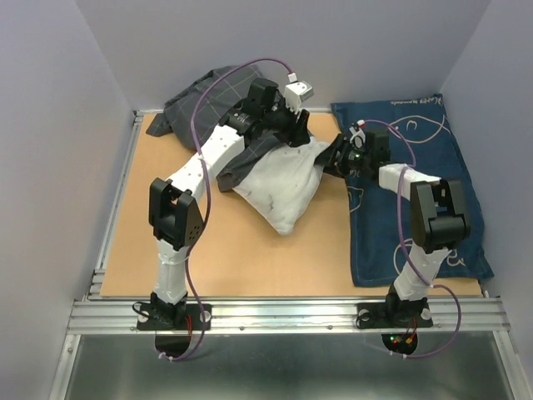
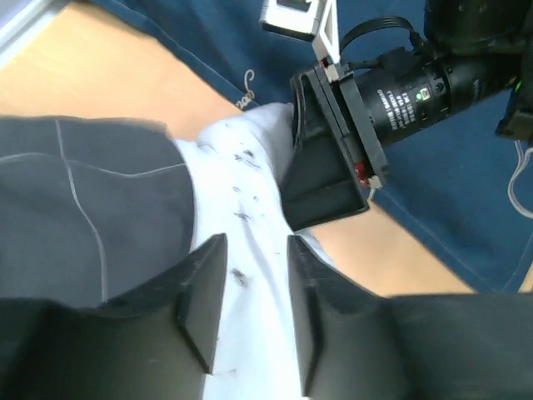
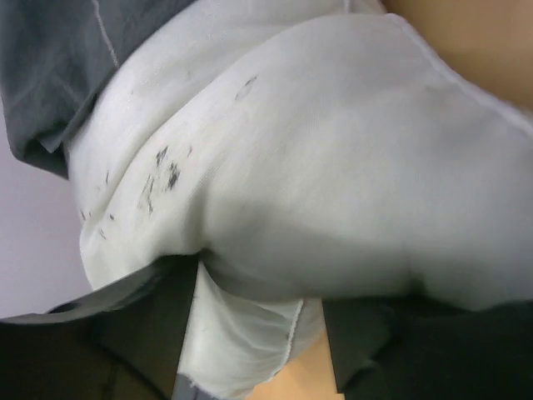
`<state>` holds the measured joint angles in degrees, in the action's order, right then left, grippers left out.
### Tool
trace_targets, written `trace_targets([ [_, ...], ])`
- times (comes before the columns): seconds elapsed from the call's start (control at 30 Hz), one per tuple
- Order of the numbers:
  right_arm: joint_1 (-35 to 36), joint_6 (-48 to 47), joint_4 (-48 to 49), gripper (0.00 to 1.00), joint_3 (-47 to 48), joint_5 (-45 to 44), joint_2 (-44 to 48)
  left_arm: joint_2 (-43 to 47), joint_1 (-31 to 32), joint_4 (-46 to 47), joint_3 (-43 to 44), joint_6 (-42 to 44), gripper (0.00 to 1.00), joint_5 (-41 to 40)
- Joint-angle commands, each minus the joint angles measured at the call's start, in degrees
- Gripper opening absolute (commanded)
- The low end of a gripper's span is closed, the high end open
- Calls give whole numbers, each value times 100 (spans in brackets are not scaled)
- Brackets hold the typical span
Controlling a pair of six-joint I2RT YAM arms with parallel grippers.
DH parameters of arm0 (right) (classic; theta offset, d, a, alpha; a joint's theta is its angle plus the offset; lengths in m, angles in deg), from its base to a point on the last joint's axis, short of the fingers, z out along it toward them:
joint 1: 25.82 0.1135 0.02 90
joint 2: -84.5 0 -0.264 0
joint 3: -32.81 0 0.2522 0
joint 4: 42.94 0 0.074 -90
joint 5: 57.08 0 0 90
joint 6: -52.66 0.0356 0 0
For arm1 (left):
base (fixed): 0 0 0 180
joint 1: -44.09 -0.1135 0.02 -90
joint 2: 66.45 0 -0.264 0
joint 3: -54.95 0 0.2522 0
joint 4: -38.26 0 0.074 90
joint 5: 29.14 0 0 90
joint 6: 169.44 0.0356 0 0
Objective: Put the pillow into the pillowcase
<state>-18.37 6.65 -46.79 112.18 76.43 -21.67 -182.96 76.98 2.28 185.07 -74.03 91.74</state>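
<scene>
The white speckled pillow lies mid-table, its far end tucked into the dark grey grid-patterned pillowcase. My left gripper hovers at the pillowcase mouth. In the left wrist view it is open, and the pillow shows through the gap next to the pillowcase edge. My right gripper is at the pillow's right corner. In the right wrist view it is shut on the pillow, whose bulge hides the fingertips. The pillowcase shows at upper left.
A navy blue cloth with white drawings covers the right side of the wooden table, under the right arm. Grey walls enclose the back and sides. A metal rail runs along the near edge.
</scene>
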Motion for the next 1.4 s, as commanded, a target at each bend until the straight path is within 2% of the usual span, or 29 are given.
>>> trace_targets([
  [0.0, -120, -109, 671, 73, -205, -387, 518, 759, -282, -213, -5, 609, 66, 69],
  [0.03, -164, -162, 400, 85, -241, -465, 701, 1266, -396, -152, -286, 767, 70, -228],
  [0.13, -304, -417, -345, 98, -521, -720, 1192, 2163, -923, -264, -1376, 1697, 76, -521],
  [0.17, -331, -478, -532, 100, -714, -773, 1369, 2368, -1089, -544, -1901, 2283, 76, -556],
  [0.27, -340, -313, -912, 100, -1206, -783, 2149, 3159, -1170, -818, -2808, 2911, 76, -1118],
  [0.3, -340, -234, -964, 100, -1565, -669, 2310, 3343, -1162, -845, -3464, 3252, 76, -1310],
  [0.43, -314, -92, -974, 100, -2103, -387, 2698, 4135, -1100, -320, -5154, 3432, 77, -1846],
  [0.63, -296, -267, -1421, 100, -2473, -588, 2803, 4356, -775, 726, -6202, 3019, 82, -2506],
  [0.7, -296, -391, -1439, 100, -2552, -694, 2839, 4321, -529, 1323, -6510, 2861, 82, -2822],
  [0.87, -322, -1092, -2176, 100, -2342, -765, 3118, 3839, -274, 2342, -6415, 2597, 82, -3420],
  [0.97, -314, -806, -2240, 100, -2499, -493, 3409, 3523, -274, 2747, -6301, 2579, 80, -3720],
  [1.1, 46, -288, -1468, 100, -2816, -571, 3192, 3003, -274, 2820, -6029, 2667, 67, -3790],
  [1.13, 325, -146, -1013, 100, -2860, -641, 3086, 2872, -274, 2793, -5976, 2676, 57, -3851],
  [1.17, 493, 64, -652, 100, -2860, -703, 2972, 2836, -274, 2697, -5932, 2676, 51, -3852],
  [1.2, 773, 171, -387, 100, -2869, -764, 2831, 2835, -274, 2601, -5827, 2667, 38, -3835],
  [1.23, 855, 293, 33, 100, -2808, -730, 2543, 2888, -274, 2469, -5765, 2676, 31, -3608],
  [1.27, 995, 486, 168, 100, -2738, -651, 2314, 2914, -274, 2059, -5608, 2763, 16, -3406],
  [1.3, 996, 558, 291, 99, -2624, -590, 2111, 2941, -274, 1733, -5484, 2799, 15, -3143],
  [1.33, 1161, 637, 710, 98, -2553, -502, 1726, 2967, -274, 1355, -5335, 2834, 0, -2270],
  [1.37, 1233, 951, 1053, 97, -2474, -475, 1557, 2976, -265, 516, -5168, 3086, 0, -1809],
])
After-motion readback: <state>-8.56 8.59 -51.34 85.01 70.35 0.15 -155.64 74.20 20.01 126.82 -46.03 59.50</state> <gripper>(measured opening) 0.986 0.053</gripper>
